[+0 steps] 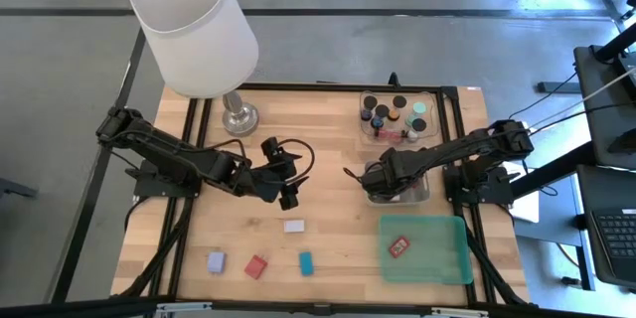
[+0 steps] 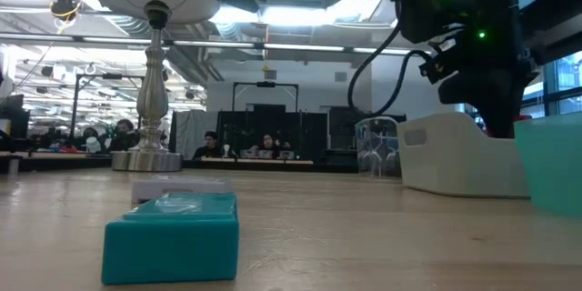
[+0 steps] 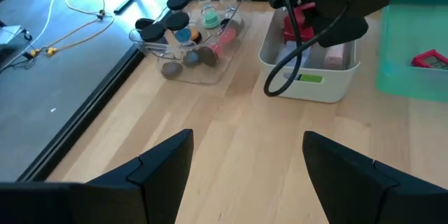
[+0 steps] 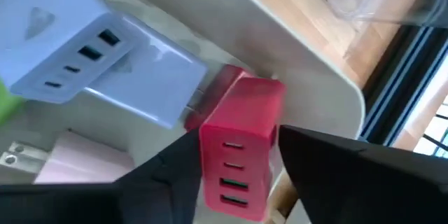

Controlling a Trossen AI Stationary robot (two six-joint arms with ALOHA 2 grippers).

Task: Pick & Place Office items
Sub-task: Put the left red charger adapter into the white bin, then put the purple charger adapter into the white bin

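Wooden table (image 1: pixel 328 169): right gripper (image 4: pixel 238 175) jaws straddle red ported block (image 4: pixel 238 157), grip unclear; left gripper (image 3: pixel 245 164) jaws open.

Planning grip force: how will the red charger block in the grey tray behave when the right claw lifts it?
The red charger block looks rigid and boxy, so it likely won't flex or roll. Its smooth plastic sides could slip between the right claw's fingers. Probably light.

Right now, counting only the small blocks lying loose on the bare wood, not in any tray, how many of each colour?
white block: 1
lavender block: 1
red block: 1
teal block: 1
Total: 4
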